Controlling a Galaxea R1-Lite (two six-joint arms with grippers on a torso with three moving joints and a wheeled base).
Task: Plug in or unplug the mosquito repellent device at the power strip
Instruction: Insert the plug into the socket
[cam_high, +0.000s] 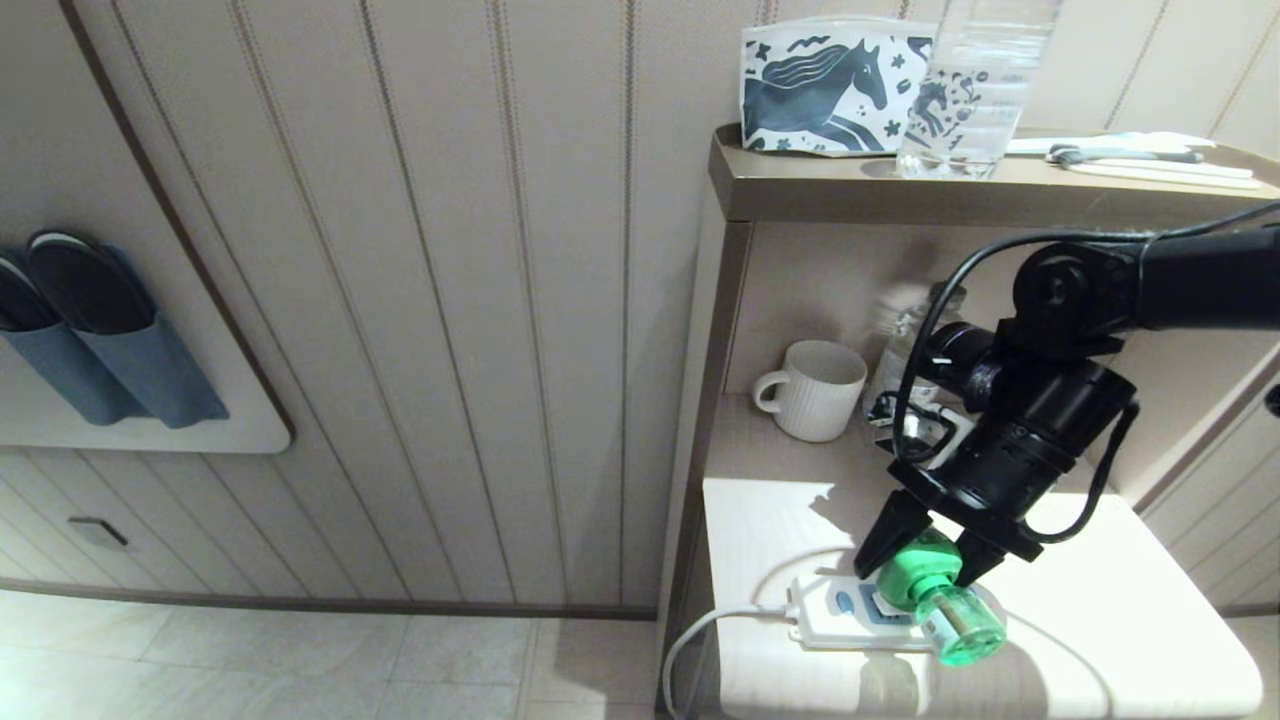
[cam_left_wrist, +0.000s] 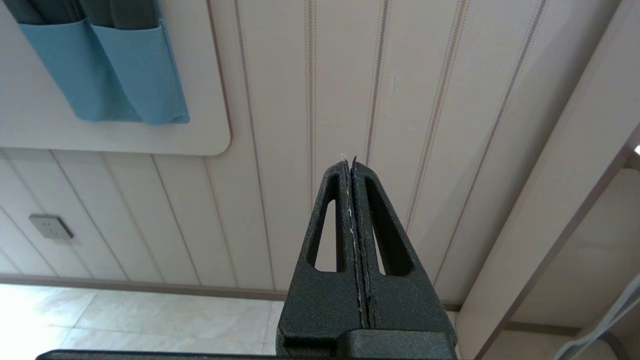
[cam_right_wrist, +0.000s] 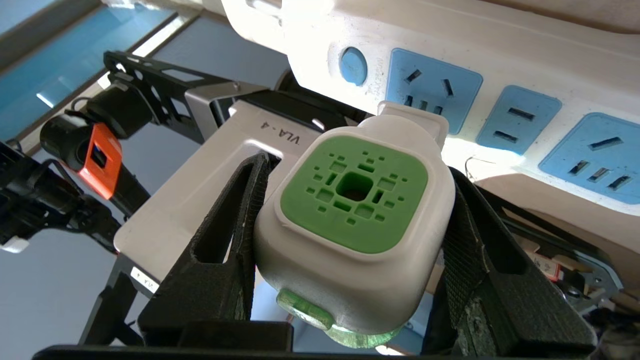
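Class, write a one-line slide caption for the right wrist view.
Right gripper clamps the mosquito repellent device at the first blue socket of the white power strip.

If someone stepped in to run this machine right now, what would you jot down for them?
Right tool: closed around the white head of the mosquito repellent device, one finger on each side.
Left tool: shut, holding nothing, parked pointing at the panelled wall.
The power strip lies on the white cabinet top, near its front edge. The device sits at the socket panel next to the blue button, green bottle sticking out sideways.
Done: device gripped.
Unclear: whether its plug is fully seated or partly out; the pins are hidden.
Left: finish the push in or pull out, then release.
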